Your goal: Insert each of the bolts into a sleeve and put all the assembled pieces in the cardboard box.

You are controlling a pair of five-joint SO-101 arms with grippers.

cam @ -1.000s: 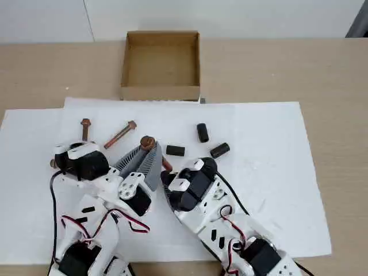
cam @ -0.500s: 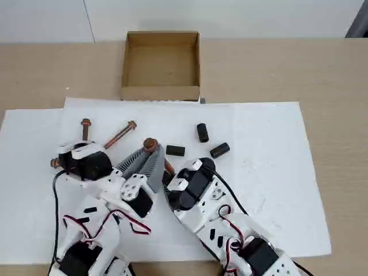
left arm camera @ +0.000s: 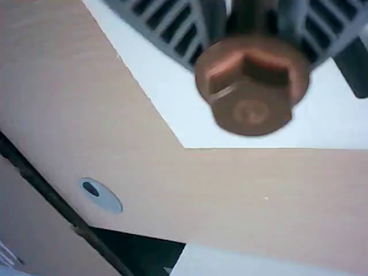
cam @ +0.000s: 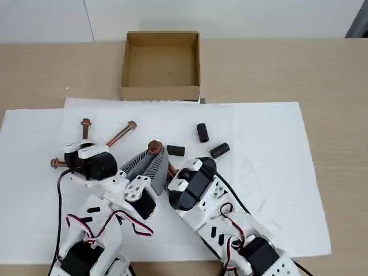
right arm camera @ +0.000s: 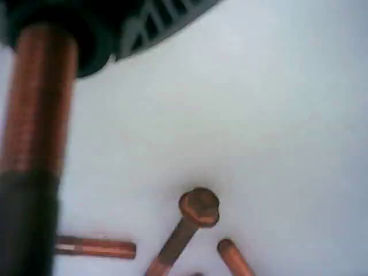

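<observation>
My left gripper (cam: 153, 153) is shut on a copper bolt (cam: 153, 146); its hex head (left arm camera: 251, 86) sits between the grey fingers (left arm camera: 161, 23). The bolt's threaded shaft (right arm camera: 37, 98) runs into a black sleeve (right arm camera: 23, 230) held at my right gripper (cam: 172, 174), whose wrist covers its fingers from above. Four loose bolts lie on the white paper at the left (cam: 85, 129) (cam: 120, 134) (cam: 57, 163). Three loose black sleeves (cam: 202, 132) (cam: 175, 150) (cam: 219, 150) lie beyond the grippers. The open cardboard box (cam: 160, 92) stands at the back with nothing inside.
White paper (cam: 270, 172) covers the wooden table (cam: 322, 75); its far right is bare. Both arm bodies and their cables crowd the near middle. Loose bolts (right arm camera: 190, 224) (right arm camera: 95, 247) lie on the paper below the held parts.
My left gripper has shifted slightly right and toward the near edge with the bolt. The right arm has barely moved; the bolt's shaft stays at the sleeve.
</observation>
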